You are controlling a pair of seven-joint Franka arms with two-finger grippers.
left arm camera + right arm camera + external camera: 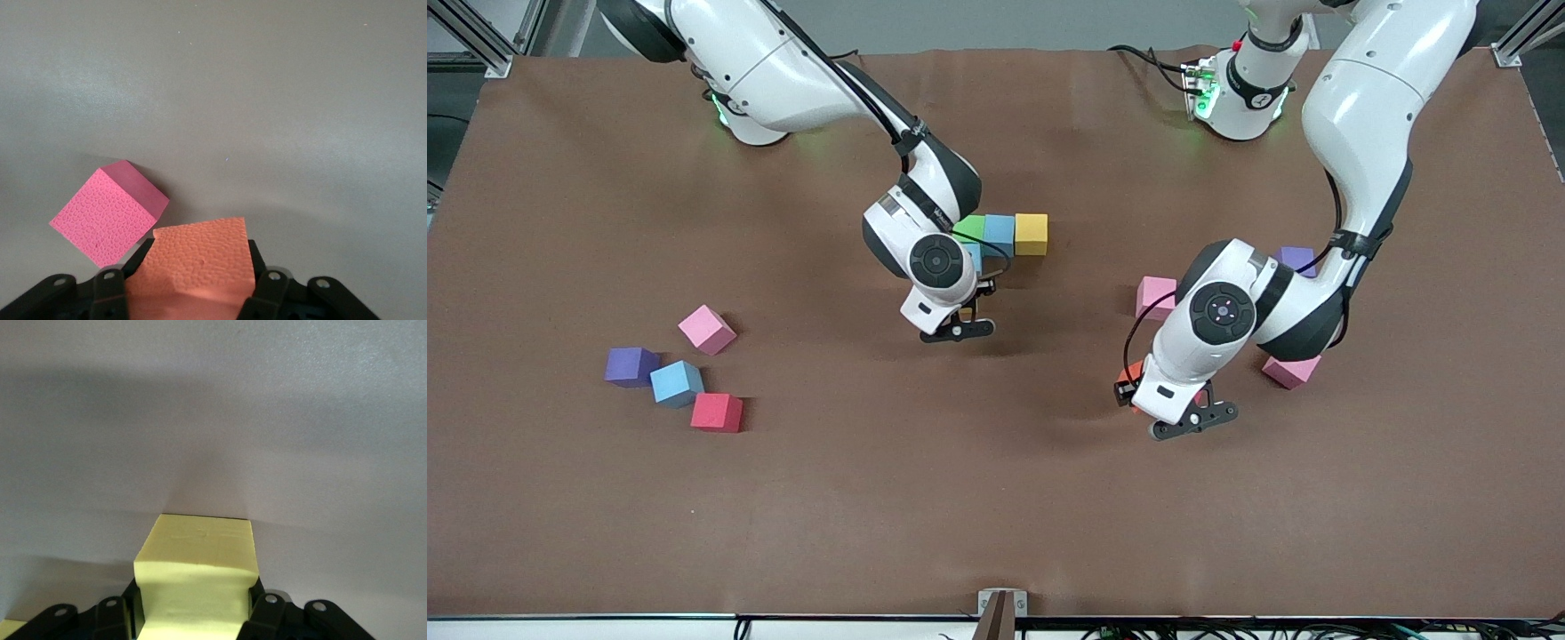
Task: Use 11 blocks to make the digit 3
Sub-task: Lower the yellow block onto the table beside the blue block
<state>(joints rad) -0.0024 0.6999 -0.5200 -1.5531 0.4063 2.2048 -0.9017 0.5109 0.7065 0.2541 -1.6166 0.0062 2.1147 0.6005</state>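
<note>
My left gripper is shut on an orange block, raised over the table toward the left arm's end. A pink block lies tilted close beside it. My right gripper is shut on a pale yellow block, which its hand hides in the front view. Just past that hand, a green block, a light blue block and a yellow block form a row. Another light blue block sits below the green one.
Pink blocks and a purple cube lie around the left arm's hand. Toward the right arm's end lie a pink block, a purple cube, a light blue block and a red block.
</note>
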